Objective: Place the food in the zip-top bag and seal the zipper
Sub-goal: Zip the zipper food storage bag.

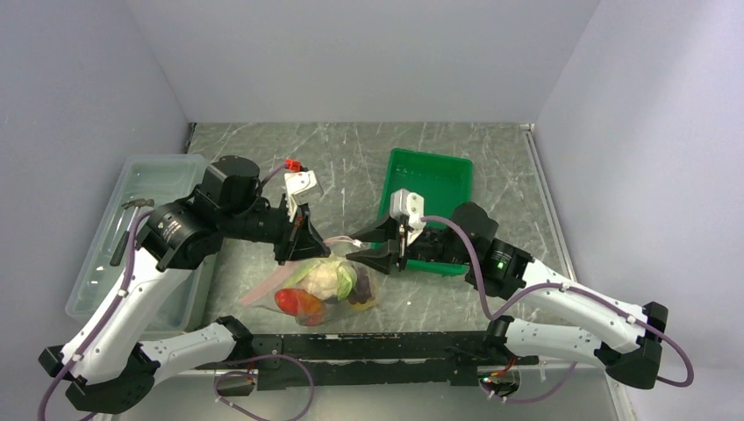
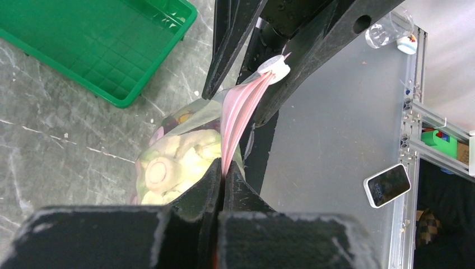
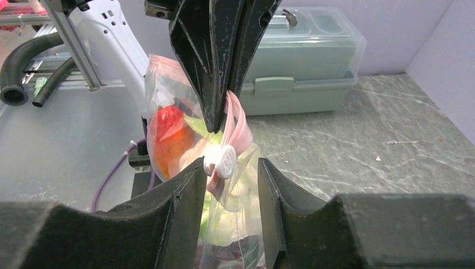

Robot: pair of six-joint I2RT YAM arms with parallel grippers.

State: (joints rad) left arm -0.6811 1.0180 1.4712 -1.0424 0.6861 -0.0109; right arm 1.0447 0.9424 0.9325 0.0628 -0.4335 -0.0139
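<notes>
**1. Zip-top bag [image 1: 320, 285].** Sits near-centre on the table [image 1: 263, 158], btwn the two arms and just near-left of the green tray [image 1: 430, 180]. The body bulges w/ contents. The mouth end is pulled up toward the grippers.

**2. Food.** All pcs that can be made out are inside the bag.
- Red tomato-like piece [image 1: 289, 301]: near-left corner, w/ the orange-yellow fruit [image 1: 309, 307] touching it.
- Pale leafy vegetable [image 1: 326, 277]: centre.
- Dark purple grape bunch [image 1: 361, 294]: right side.

**3. Zipper [image 2: 241, 112].** Only a short, slightly bowed part of the pink strip runs from one gripper to the other, its two halves pressed close together. Whether it is sealed along the full length: cannot tell. The white slider [image 3: 221, 161] sits at the right end of the strip.

**4. Left gripper [image 2: 222, 171].** Fingers together, clamped on the zipper part-way along, near its slider end, approx. above the bag body.

**5. Right gripper [image 3: 231, 168].** Fingers apart, one on either side of the slider. The slider lies against one finger, w/ a clear gap to the other. No clamp on the slider or the strip.

**6. Other items.** A translucent bin [image 1: 140, 219] stands along the left edge of the table, beside the left arm and well apart from the bag.
</notes>
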